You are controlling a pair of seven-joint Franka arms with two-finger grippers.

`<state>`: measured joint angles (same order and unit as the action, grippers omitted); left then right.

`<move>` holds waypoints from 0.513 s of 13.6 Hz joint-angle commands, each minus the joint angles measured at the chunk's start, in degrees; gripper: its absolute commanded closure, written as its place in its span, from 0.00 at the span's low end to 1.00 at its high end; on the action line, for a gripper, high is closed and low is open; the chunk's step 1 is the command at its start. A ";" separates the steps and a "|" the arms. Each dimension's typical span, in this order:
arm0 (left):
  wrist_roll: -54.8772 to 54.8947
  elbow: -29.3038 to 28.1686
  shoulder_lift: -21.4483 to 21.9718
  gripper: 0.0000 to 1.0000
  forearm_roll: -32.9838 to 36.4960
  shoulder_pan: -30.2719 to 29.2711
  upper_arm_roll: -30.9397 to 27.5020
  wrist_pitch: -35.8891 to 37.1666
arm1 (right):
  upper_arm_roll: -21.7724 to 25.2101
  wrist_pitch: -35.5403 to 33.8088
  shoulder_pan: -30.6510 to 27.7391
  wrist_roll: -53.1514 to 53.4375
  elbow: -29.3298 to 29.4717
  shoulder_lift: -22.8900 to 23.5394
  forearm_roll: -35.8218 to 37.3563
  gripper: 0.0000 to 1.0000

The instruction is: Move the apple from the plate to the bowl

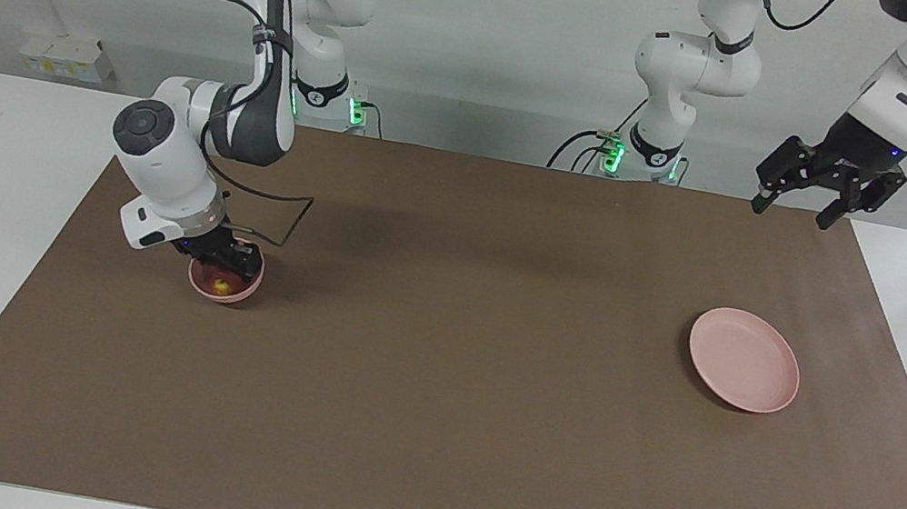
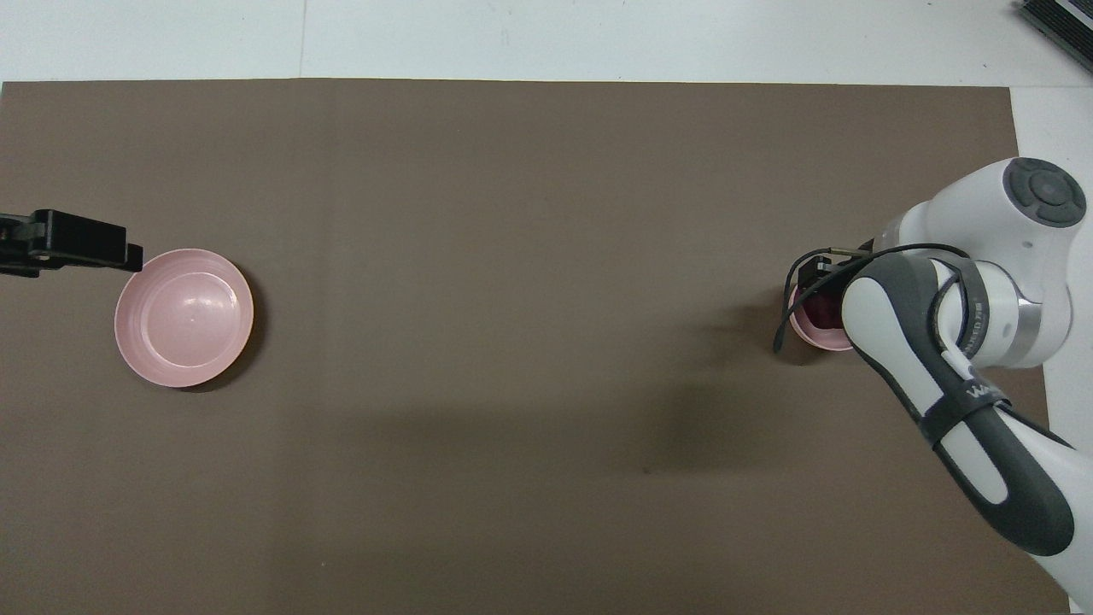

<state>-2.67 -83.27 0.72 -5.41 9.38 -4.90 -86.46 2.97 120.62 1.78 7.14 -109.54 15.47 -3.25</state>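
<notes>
The apple [image 1: 221, 284] is sitting inside the bowl [image 1: 223, 292], showing as a dark red shape with a small yellowish patch turned toward the facing camera; in the overhead view only a sliver of maroon [image 2: 821, 313] is peeking out from under the arm. The bowl [image 2: 818, 338] is resting on the brown mat [image 1: 423, 434] toward the right arm's end of the table, its pale pink rim showing below the wrist. The right gripper [image 1: 231, 263] is reaching down into the bowl's mouth, right over the apple, with its black fingers dipping to rim level; whether those fingers are clamped on the fruit or parted around it cannot be told, since the wrist and the bowl's wall are hiding the tips. A black cable is looping out from the right wrist above the mat. The plate [image 1: 745, 359] is lying flat on the mat toward the left arm's end of the table, well apart from the bowl, with nothing on it; from overhead its raised rim [image 2: 184, 317] is showing as a ring around a paler centre. The left arm is moving, its left gripper [image 1: 795, 209] hanging high in the air above the left arm's end of the mat, with its two black fingers [image 1: 761, 198] standing visibly apart and gripping nothing.
</notes>
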 commanded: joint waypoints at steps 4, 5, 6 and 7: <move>5.20 3.20 -1.16 0.00 3.03 3.11 -3.46 5.86 | -0.60 0.49 -1.17 -0.90 0.81 0.88 0.00 0.00; 5.21 3.55 -1.34 0.00 3.21 2.67 -3.45 5.95 | -0.60 -0.21 -1.08 -0.90 1.51 0.45 0.08 0.00; 5.30 3.55 -1.08 0.00 3.30 2.66 -3.88 5.95 | -0.42 -1.61 -0.73 -0.81 2.21 -0.34 0.78 0.00; 5.39 3.47 -0.55 0.00 3.39 1.88 -3.71 5.95 | -0.42 -3.88 -0.73 -0.81 3.61 -1.91 1.14 0.00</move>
<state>1.27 -82.00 0.59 -3.23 12.31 -8.58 -82.41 2.97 120.20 1.62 7.14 -108.27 15.68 -3.24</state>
